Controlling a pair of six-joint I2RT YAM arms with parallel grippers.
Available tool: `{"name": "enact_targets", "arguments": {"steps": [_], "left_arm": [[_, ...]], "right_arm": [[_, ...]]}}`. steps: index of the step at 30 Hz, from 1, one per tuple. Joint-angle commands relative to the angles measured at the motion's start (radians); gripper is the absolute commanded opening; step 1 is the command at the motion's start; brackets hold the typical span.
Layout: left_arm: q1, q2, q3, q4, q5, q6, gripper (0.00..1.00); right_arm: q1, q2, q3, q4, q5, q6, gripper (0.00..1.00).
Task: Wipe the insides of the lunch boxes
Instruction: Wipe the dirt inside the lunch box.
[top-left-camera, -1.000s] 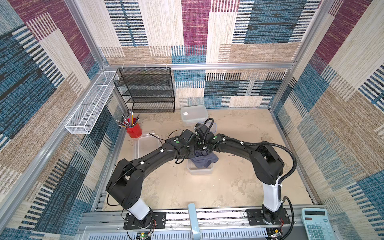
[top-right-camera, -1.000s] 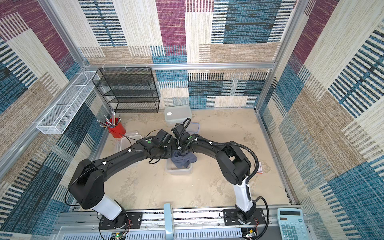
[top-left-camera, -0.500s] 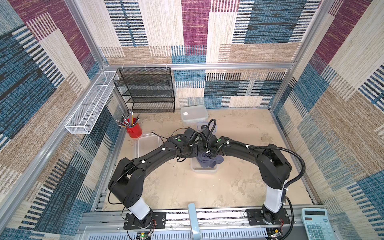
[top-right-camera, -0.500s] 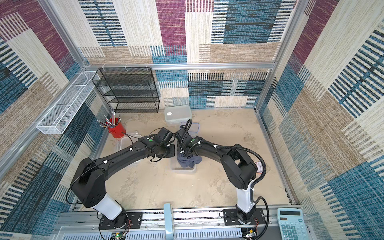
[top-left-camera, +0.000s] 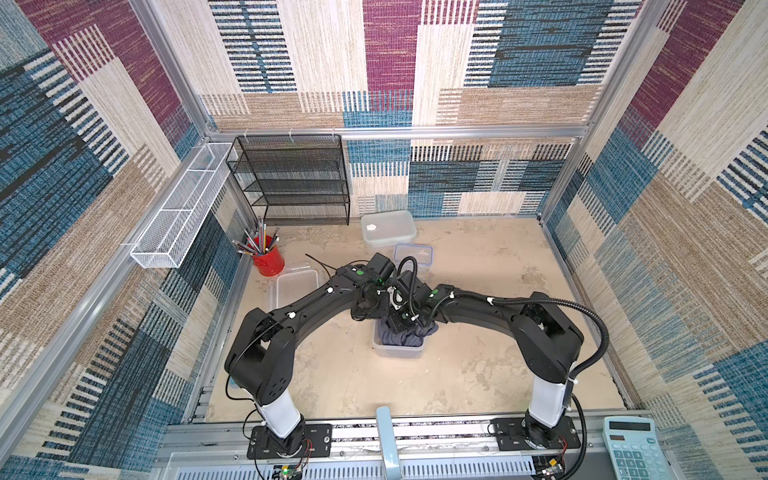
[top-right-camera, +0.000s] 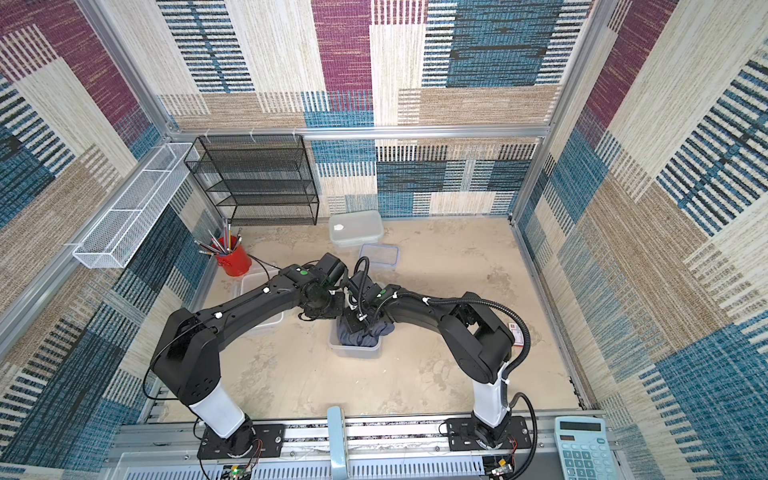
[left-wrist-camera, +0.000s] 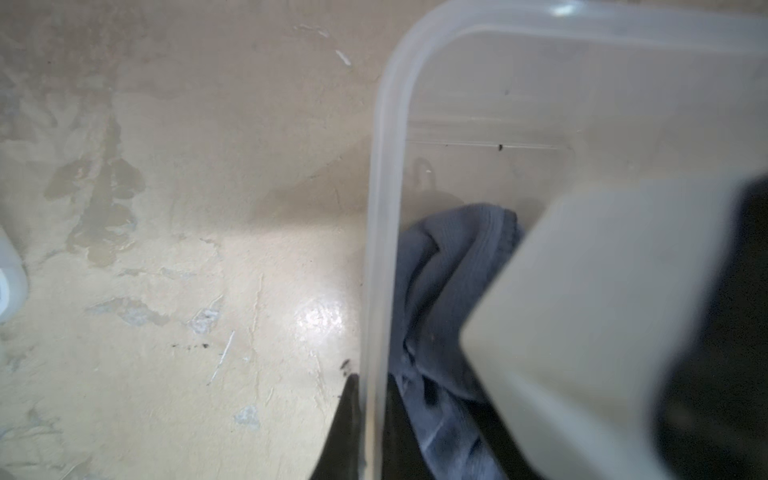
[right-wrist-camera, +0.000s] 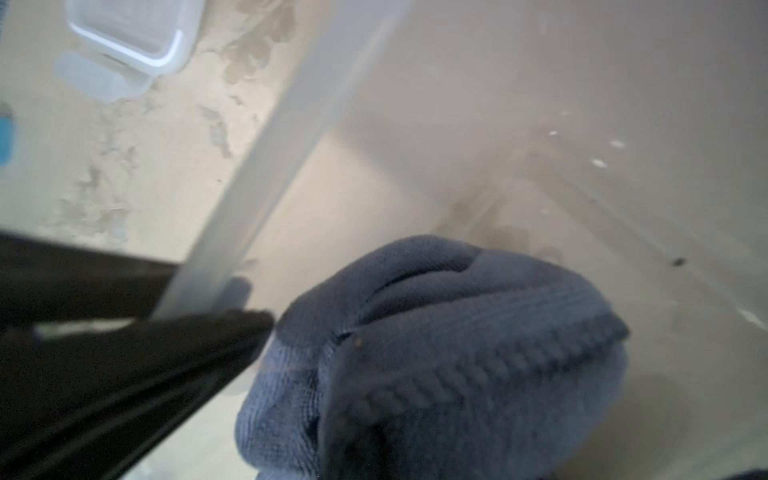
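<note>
1. Between my two grippers sits the small lunch box (top-left-camera: 398, 352), open and upright near the middle of the table (top-left-camera: 478, 370)
2. Its left wall is pinched by my left gripper (left-wrist-camera: 368, 401): the left wrist view shows one black finger outside the translucent rim and one inside, clenched tight on the plastic
3. My right gripper (top-left-camera: 400, 325) reaches down into the same tub, just beside the left one, and is clamped on the grey-blue cloth (right-wrist-camera: 457, 353); its fingertips are buried in the folds, so I cannot see them
4. The cloth is bunched up inside the tub, and in both top views a flap spills over the rim on the right gripper's side
5. On the outer side of the left gripper, near it, the medium lunch box (top-left-camera: 296, 286) stands open, partly under the left arm
6. Just beyond both grippers, away from the arm bases, the blue-rimmed lid (top-left-camera: 412, 254) lies flat; past it stands the large lunch box (top-left-camera: 388, 228) with its whitish lid on
7. Farther out to the left of the left gripper is the red cup of pencils (top-left-camera: 268, 259), with the black mesh shelf (top-left-camera: 291, 183) behind it and the white wire basket (top-left-camera: 183, 208) on the side wall
8. Well behind the right gripper, beside the right arm's base, a calculator (top-left-camera: 633, 449) lies on the frame
</note>
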Motion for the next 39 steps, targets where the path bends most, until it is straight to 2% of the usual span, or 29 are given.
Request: {"name": "enact_targets", "arguments": {"steps": [1, 6, 9, 17, 23, 31, 36, 39], "left_arm": [[0.005, 0.009, -0.005, -0.059, -0.063, -0.002, 0.0], [0.004, -0.006, -0.045, -0.017, 0.001, -0.014, 0.0], [0.001, -0.005, -0.053, -0.015, 0.02, -0.022, 0.0], [-0.01, -0.031, -0.096, 0.004, 0.054, -0.041, 0.0], [-0.016, -0.061, -0.138, 0.003, 0.05, -0.053, 0.0], [-0.014, -0.066, -0.129, -0.02, 0.01, -0.048, 0.0], [-0.013, -0.043, -0.082, -0.052, -0.032, -0.034, 0.0], [-0.008, -0.028, -0.054, -0.066, -0.054, -0.024, 0.0]], "right_arm": [[-0.003, 0.02, 0.012, 0.129, -0.235, 0.095, 0.0], [-0.035, 0.091, 0.07, 0.247, -0.307, 0.214, 0.0], [-0.064, 0.118, 0.109, 0.286, -0.265, 0.272, 0.0], [-0.103, 0.133, 0.228, 0.303, 0.014, 0.346, 0.0], [-0.102, 0.11, 0.252, 0.229, 0.361, 0.311, 0.0], [-0.093, 0.053, 0.206, -0.003, 0.77, 0.202, 0.0], [-0.055, 0.027, 0.152, -0.106, 0.866, 0.094, 0.0], [-0.029, 0.029, 0.14, -0.175, 0.839, 0.038, 0.0]]}}
